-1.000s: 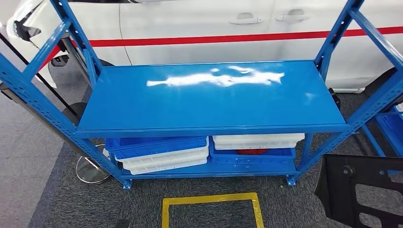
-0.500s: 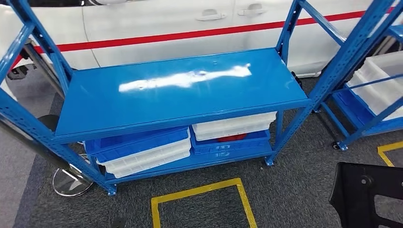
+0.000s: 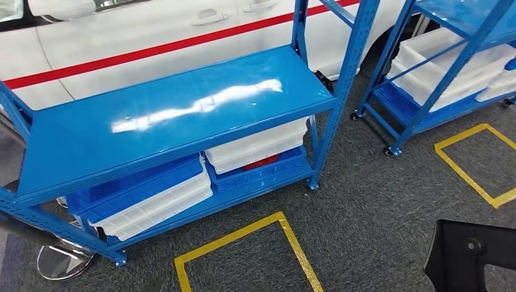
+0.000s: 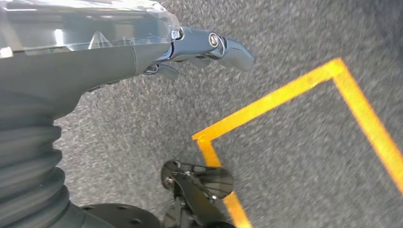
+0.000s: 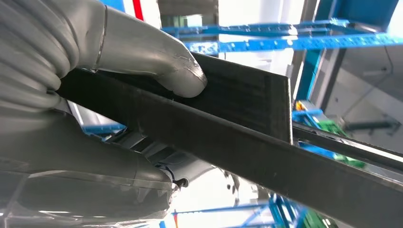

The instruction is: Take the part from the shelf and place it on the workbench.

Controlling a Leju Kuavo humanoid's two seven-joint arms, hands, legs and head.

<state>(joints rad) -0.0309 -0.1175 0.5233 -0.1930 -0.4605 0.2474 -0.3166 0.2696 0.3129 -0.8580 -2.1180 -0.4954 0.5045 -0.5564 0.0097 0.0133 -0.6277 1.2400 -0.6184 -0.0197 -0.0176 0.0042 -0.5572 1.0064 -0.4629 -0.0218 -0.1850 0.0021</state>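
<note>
Right robot hand [image 5: 95, 118] grips black part [image 5: 247, 137], thumb pressed on top face; left robot hand [image 4: 142, 57] holds nothing, fingers extended.

The right hand [image 5: 95, 118] is gripping a flat black metal plate [image 5: 237, 137], its thick grey thumb [image 5: 157, 57] pressing on the plate's face.

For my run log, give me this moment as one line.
right robot hand: holds flat black part | left robot hand: holds nothing, above grey carpet | blue metal shelf: top bare
</note>
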